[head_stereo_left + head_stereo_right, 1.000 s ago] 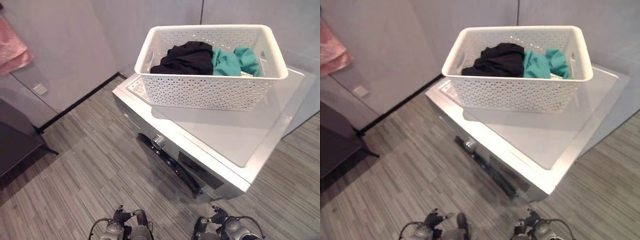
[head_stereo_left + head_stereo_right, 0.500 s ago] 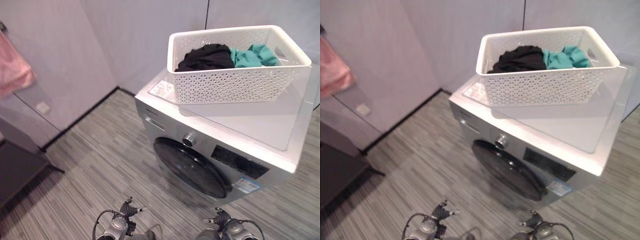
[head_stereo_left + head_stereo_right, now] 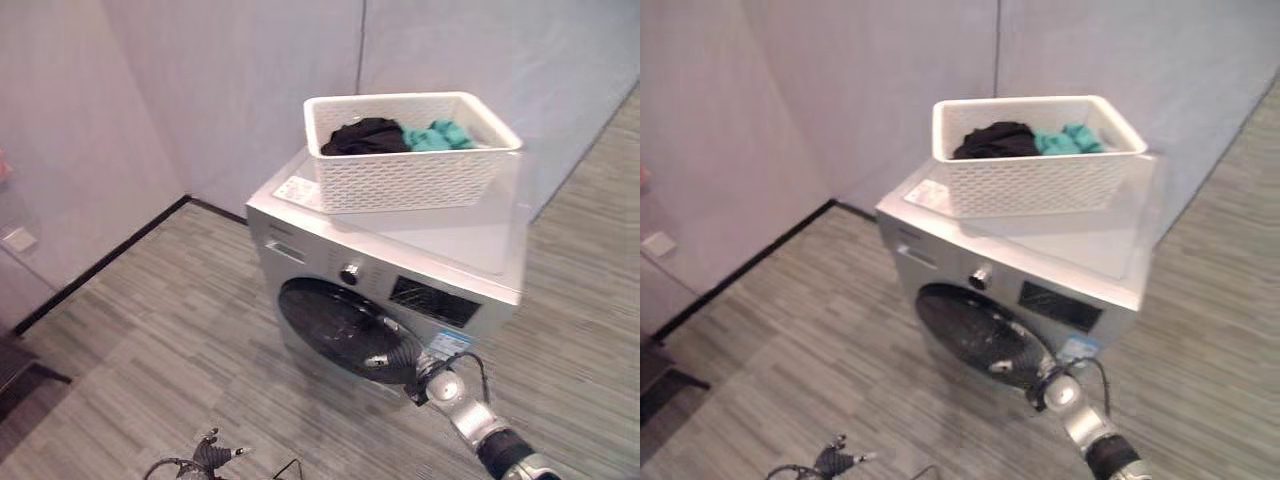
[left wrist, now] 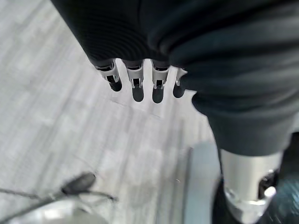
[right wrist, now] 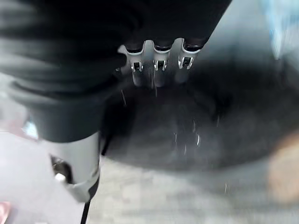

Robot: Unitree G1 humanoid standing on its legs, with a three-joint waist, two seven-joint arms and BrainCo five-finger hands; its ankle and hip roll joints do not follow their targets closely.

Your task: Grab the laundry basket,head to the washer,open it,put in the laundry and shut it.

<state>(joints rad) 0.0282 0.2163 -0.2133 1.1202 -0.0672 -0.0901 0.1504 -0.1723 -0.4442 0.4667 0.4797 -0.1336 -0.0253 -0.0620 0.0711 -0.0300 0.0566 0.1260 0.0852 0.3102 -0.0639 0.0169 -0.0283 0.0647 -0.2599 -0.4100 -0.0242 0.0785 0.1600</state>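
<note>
I had my right hand (image 3: 407, 366) up against the washer (image 3: 400, 290) door (image 3: 345, 330), fingers straight, grasping nothing, reaching to open it. The laundry basket (image 3: 410, 150) sat parked on top, clothes (image 3: 395, 135) inside. My left hand (image 4: 140, 79) hung loose, released.

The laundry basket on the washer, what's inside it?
Inside the white laundry basket on the washer lie a black garment and a teal garment. Anything under them is covered.
</note>
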